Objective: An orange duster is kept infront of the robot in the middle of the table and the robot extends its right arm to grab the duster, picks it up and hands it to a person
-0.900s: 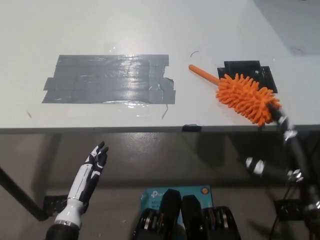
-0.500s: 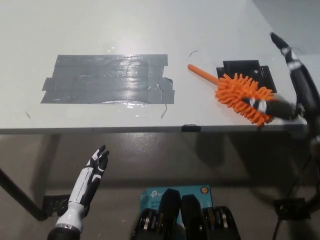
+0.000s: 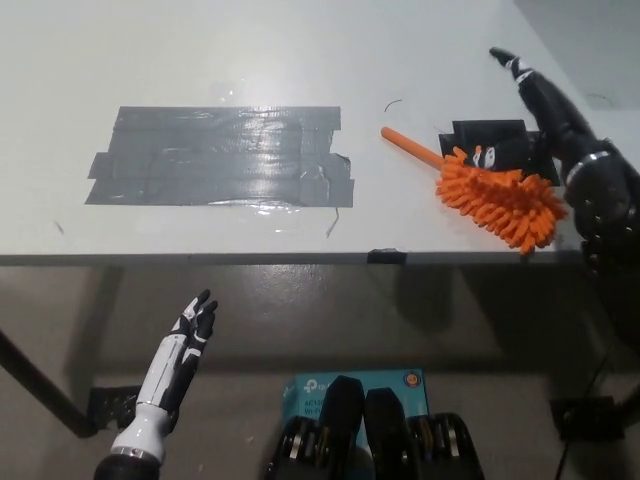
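The orange duster (image 3: 500, 195) lies on the white table (image 3: 300, 60) at its right front, the fluffy head near the edge and the thin orange handle (image 3: 408, 146) pointing up-left. My black right hand (image 3: 548, 115) reaches in from the right and hovers over the back of the duster's head. Its fingers (image 3: 512, 66) are stretched out away from me, and the thumb (image 3: 487, 158) is above the top of the fluff. It is open and holds nothing. Below the table edge at the lower left, my white left hand (image 3: 182, 345) rests open.
A large patch of grey tape (image 3: 220, 157) covers the table's middle left. Black tape (image 3: 488, 133) lies under and behind the duster. The table's front edge (image 3: 300, 258) runs across the picture. A blue box (image 3: 320, 383) sits on the floor below.
My right arm has swung farther over the table. Its hand now sits over the duster's head. The duster has barely shifted; the left hand stays put.
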